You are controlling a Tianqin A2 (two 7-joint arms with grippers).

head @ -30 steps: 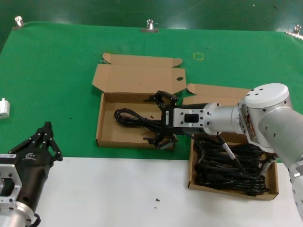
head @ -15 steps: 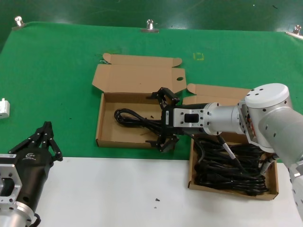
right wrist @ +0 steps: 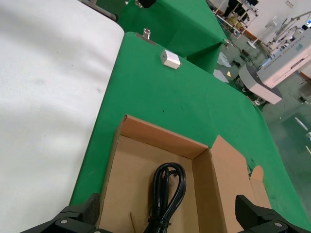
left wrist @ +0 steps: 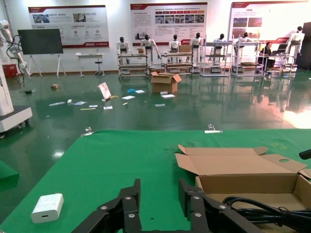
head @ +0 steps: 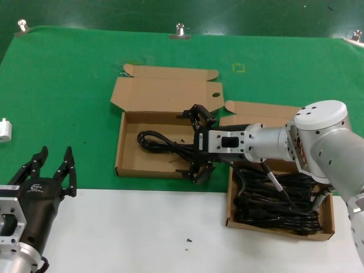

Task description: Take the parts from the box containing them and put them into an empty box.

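Observation:
The box containing the parts (head: 277, 231) sits at the right with several black cable bundles (head: 278, 199) piled in it. The other, specked box (head: 129, 153) lies at the centre with its lid back. A single cable bundle (head: 162, 143) lies lengthwise on its floor. My right gripper (head: 197, 144) hovers open over that box's right end, its fingers astride the bundle's plug end without touching it. The right wrist view shows the looped cable (right wrist: 168, 191) on the box floor (right wrist: 131, 179) between the wide jaws of my right gripper (right wrist: 167, 211). My left gripper (head: 54, 165) is open near the table's front left.
A white adapter (head: 3, 129) lies on the green cloth at the far left. Metal clips (head: 180, 29) hold the cloth's far edge. A white surface fills the front of the table. The left wrist view shows my left gripper (left wrist: 160, 189) beside the centre box (left wrist: 252, 182).
My left gripper's fingers have spread from shut to open. The right gripper has shifted only slightly over the centre box, and the cable there lies still.

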